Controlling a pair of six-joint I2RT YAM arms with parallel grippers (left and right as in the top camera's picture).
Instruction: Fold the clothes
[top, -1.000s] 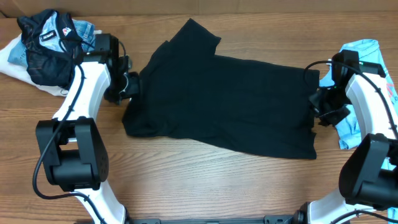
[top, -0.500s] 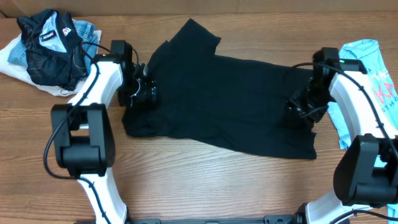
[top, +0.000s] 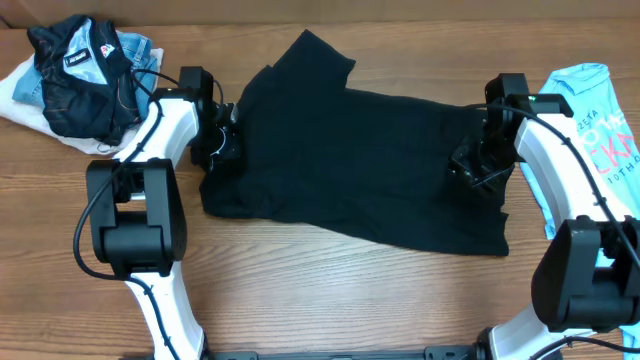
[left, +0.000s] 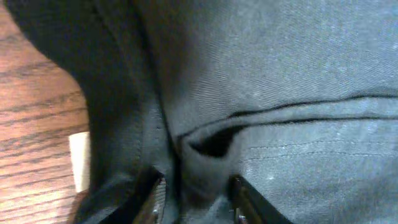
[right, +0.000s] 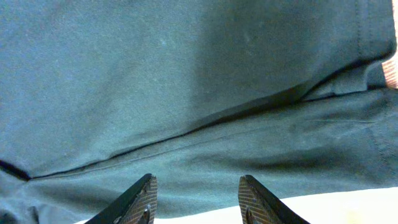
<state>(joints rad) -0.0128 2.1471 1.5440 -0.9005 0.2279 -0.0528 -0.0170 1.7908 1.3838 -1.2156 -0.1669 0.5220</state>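
Tabletop (top: 320, 300) holds black T-shirt (top: 370, 160); left gripper (left: 196, 190) now pinches a fold; right gripper (right: 198, 186), parted, slid inward.

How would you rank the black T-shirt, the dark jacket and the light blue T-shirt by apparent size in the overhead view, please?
1. black T-shirt, clearly largest.
2-3. dark jacket and light blue T-shirt look alike; the jacket is bunched and the blue shirt runs off the frame, so I won't rank them.
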